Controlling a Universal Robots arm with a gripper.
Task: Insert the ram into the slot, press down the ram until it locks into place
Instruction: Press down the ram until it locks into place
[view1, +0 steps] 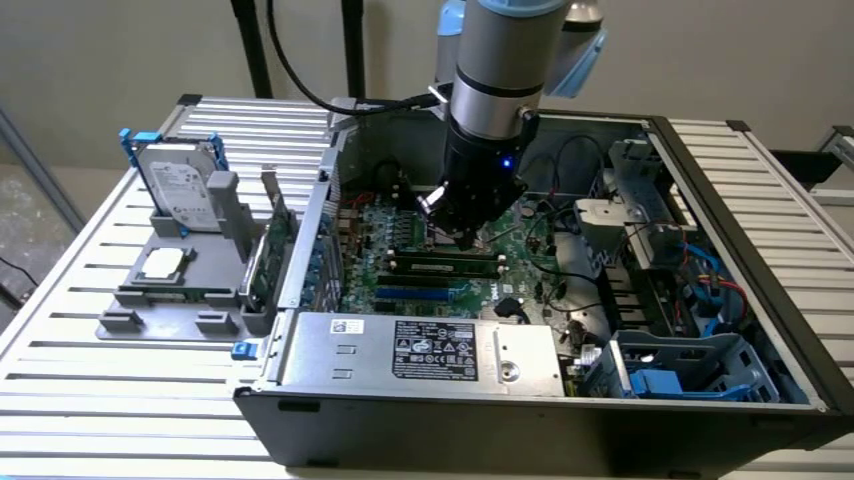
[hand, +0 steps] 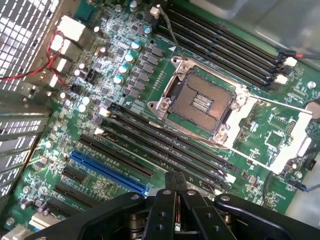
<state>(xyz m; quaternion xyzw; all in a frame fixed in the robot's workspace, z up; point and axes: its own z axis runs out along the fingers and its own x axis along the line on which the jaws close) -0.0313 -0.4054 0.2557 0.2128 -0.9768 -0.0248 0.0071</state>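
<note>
Fingers (hand: 172, 197) of the gripper (view1: 463, 240) are pressed together above the ram (view1: 441, 266), not pressing it into the slot (view1: 446, 271).

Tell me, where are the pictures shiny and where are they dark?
Exterior view: a small blue light glows on the arm, and the slatted table looks bright. Wrist view: the metal socket frame glints, while the black fingers sit in shadow.

We note matt black plastic on the slot (hand: 165, 145), glossy green laminate on the motherboard (hand: 150, 80), bright polished metal framing the processor socket (hand: 200, 100), and ribbed bare-metal slats forming the worktop (view1: 80, 300).
</note>
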